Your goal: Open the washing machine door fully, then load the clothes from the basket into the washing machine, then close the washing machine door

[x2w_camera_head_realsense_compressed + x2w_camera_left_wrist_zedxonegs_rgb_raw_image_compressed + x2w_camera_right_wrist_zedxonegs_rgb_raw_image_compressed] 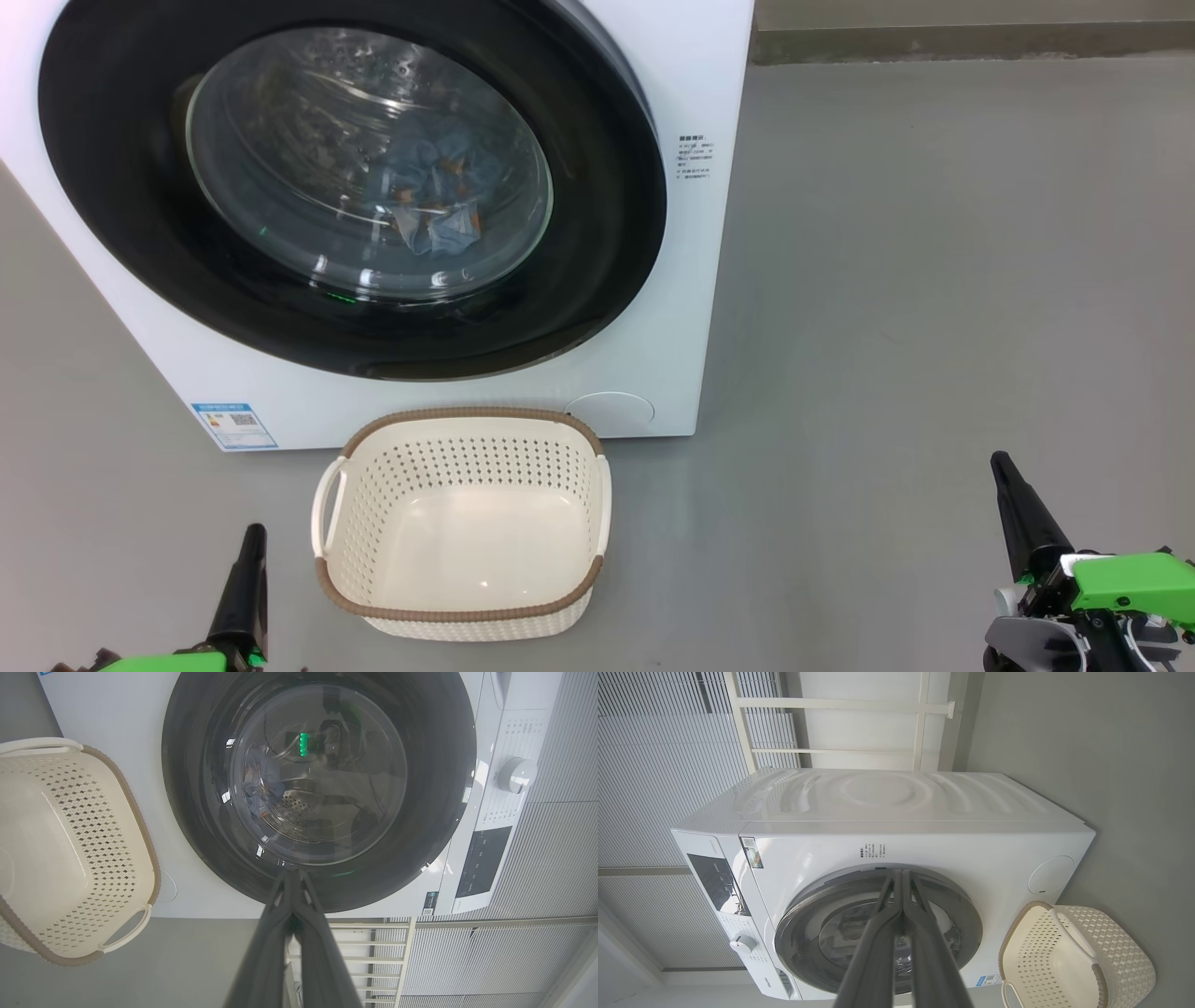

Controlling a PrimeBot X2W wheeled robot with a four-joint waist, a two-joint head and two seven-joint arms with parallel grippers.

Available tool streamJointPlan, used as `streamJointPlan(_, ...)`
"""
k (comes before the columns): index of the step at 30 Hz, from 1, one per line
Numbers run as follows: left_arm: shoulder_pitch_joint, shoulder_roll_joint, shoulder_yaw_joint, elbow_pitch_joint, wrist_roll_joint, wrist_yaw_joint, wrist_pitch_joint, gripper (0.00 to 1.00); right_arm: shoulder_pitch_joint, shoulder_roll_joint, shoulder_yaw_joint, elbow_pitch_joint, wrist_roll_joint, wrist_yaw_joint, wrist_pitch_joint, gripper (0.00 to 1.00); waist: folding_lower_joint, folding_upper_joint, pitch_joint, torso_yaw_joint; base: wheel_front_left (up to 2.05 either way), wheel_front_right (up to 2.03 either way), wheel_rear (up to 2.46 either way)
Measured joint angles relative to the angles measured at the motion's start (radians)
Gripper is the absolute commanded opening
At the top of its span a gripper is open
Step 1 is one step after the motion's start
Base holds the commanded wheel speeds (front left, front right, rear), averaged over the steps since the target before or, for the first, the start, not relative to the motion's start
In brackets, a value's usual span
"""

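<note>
The white washing machine [695, 280] stands ahead with its black-rimmed round door [597, 233] closed flat against the front. Through the glass I see light-blue clothes [439, 201] with orange figures lying in the steel drum. The cream basket [462, 523] with a brown rim sits empty on the floor right in front of the machine. My left gripper [252, 534] is low at the left of the basket, shut with nothing in it. My right gripper [1001, 459] is out to the right over bare floor, shut and empty as well. The door [322, 788] and basket [60, 858] also show in the left wrist view.
Grey floor [934, 327] stretches to the right of the machine up to a wall base. A control panel with a round knob [516, 774] sits on the machine's top front. White slatted wall panels [668, 742] and a white frame stand behind the machine.
</note>
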Motion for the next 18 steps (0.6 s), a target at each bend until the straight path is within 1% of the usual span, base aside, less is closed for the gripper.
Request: streamJointPlan(18,0.0,0.0,0.0,0.0,0.0,0.0,0.0,0.0,0.0,0.0,0.0,0.0,0.0,0.0,0.0,0.0,0.0,0.0,0.0,0.0,0.0,0.0,0.0)
